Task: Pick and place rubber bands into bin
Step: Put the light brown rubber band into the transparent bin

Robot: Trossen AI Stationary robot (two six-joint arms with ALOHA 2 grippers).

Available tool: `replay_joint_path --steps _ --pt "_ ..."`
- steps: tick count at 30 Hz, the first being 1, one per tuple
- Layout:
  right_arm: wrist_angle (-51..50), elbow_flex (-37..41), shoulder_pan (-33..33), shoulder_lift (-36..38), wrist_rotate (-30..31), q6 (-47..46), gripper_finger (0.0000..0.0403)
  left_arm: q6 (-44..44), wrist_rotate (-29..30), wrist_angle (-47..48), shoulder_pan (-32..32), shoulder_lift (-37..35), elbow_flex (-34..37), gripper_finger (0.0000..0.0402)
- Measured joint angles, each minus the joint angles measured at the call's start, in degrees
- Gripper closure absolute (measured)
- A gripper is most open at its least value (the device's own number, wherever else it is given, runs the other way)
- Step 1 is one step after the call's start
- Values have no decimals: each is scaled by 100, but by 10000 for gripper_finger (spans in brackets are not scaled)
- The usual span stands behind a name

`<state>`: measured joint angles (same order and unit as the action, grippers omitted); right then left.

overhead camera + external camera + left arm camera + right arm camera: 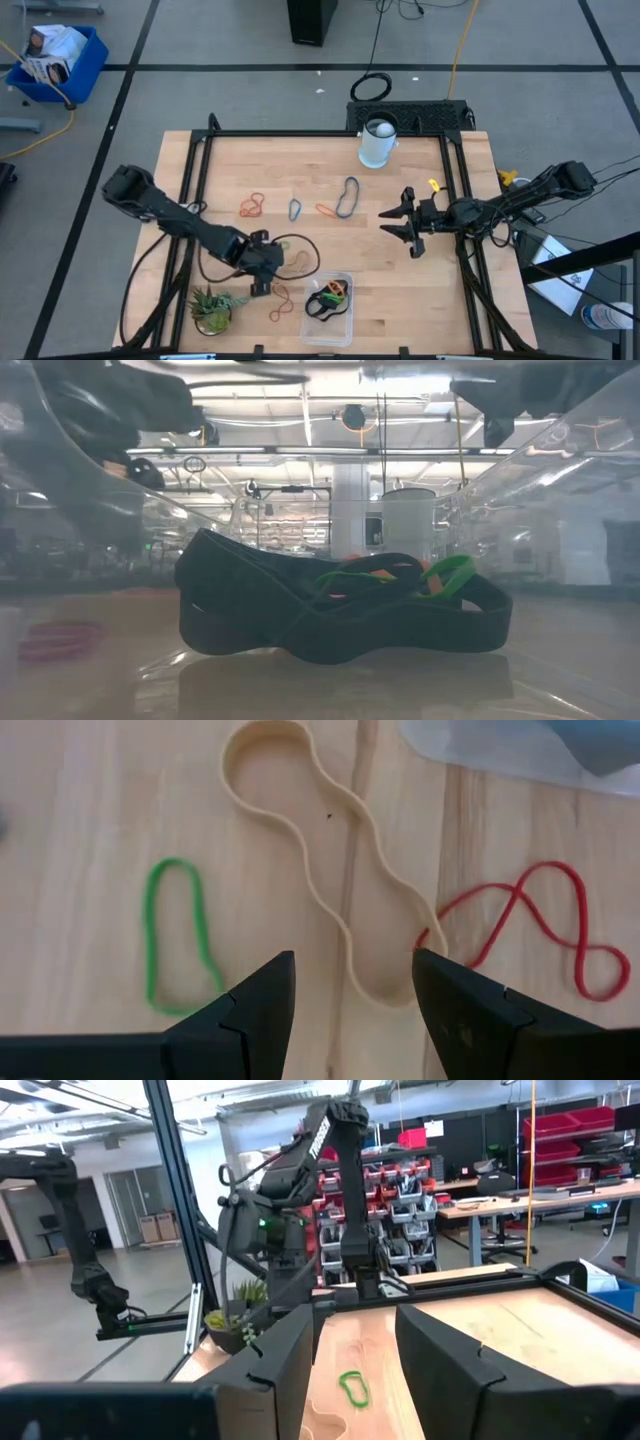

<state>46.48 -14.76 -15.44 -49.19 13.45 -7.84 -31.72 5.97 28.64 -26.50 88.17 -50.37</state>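
Pale wooden counter (320, 175) seen from above, black frame rails around it

Left end effector (262, 278) low over the near-left part of the counter, just left of the small clear plastic rectangular bin (329, 333). Its wrist view shows the two dark fingers (262, 1005) standing apart with nothing between them, poised over the lower lobe of a tan, wavy peanut-shaped rubber band (330, 870) lying flat on the wood. A thin green rubber loop (178, 935) lies to one side of the tan one, a twisted red rubber band (535, 925) to the other; the red one touches or nearly touches the tan loop's edge, cannot tell which

Right end effector (405, 226) at mid-right of the counter, held above the surface, well apart from the bands. Fingers open, gripping nothing; wrist view looks level across the wood toward the left arm

Bin sits at the near edge of the counter, centre. Inside: a wide black rubber band (330, 622) curled on the floor, with a green band (445, 575) and an orange band (385, 572) draped across it

Loose bands at mid-counter: an orange loop (251, 206), a small blue-grey loop (295, 209), a larger blue-grey loop (348, 196) touching another orange one (325, 210). A red-orange one lies between the left end effector and the bin

White cylindrical cup (378, 143) at the far edge. Small green potted plant (212, 308) near the left corner. Blue crate (60, 62) on the floor beyond
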Motion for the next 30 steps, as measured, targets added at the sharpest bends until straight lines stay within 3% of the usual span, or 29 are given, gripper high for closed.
replay_joint_path --steps 13,20,30 --pt "-3 0 0 1 0 0 263 -198 -72 -215 -26 854 -4 193" --pt "-4 0 0 1 0 116 263 -208 -86 -225 -26 925 -15 197" --pt "-3 0 0 1 0 149 263 -160 101 -264 -22 937 -11 305"
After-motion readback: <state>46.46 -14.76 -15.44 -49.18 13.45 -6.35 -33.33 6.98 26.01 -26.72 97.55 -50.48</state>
